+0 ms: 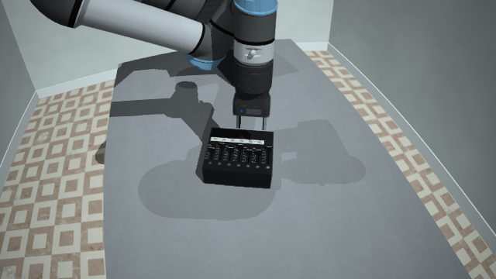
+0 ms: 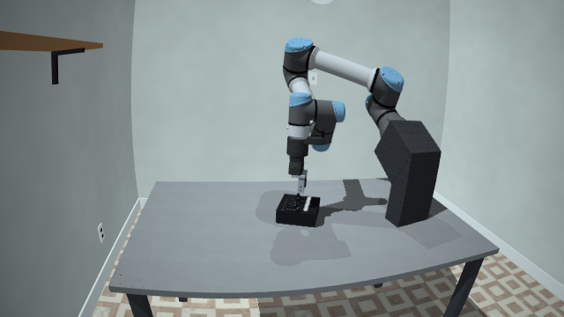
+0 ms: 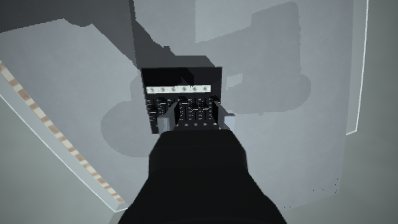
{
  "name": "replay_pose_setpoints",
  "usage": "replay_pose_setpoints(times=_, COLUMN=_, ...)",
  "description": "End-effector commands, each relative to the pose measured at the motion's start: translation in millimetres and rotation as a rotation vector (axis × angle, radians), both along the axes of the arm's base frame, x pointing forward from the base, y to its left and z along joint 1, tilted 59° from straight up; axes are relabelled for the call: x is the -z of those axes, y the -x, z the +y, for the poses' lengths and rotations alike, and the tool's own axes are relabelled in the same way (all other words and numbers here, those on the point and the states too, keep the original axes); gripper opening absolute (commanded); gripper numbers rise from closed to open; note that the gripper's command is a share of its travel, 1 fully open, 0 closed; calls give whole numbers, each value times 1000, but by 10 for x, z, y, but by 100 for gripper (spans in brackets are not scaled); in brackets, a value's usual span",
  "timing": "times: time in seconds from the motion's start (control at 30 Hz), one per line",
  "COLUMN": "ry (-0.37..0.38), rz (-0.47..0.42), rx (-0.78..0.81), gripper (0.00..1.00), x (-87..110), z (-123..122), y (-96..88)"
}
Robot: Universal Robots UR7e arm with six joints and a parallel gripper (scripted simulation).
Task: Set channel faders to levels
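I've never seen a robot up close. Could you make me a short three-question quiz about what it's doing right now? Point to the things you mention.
1. True or false: the hand (image 1: 252, 128) (image 2: 301, 193) (image 3: 196, 108) is gripping one of the faders.
2. Which is it? The lighting desk (image 1: 237, 176) (image 2: 296, 217) (image 3: 182, 75) is: A) on the floor, B) on the table (image 1: 329, 232) (image 2: 198, 246) (image 3: 330, 150), C) on the wooden shelf (image 2: 48, 41).
3. Fill in the blank: the strip of tape (image 1: 237, 140) (image 2: 307, 203) (image 3: 178, 89) across the desk is ______ in color.

Key: 1. False; 2. B; 3. white
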State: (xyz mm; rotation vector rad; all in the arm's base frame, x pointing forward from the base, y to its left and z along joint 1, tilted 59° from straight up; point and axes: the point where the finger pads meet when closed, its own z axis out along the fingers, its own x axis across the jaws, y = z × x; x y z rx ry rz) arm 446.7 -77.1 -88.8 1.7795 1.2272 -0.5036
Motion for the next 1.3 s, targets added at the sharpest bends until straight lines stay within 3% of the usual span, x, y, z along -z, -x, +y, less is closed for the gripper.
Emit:
replay_pose_setpoints(times=0.0, ry=0, rz=3, rx=4, gripper=100, x=-142, z=227, y=47)
replay_pose_setpoints(times=0.43, ry=0, rz=3, rx=4, gripper=100, x=-299, z=479, y=90)
replay_pose_setpoints(times=1.27, ry=0, rz=3, rx=4, gripper=100, x=-308, z=494, y=93)
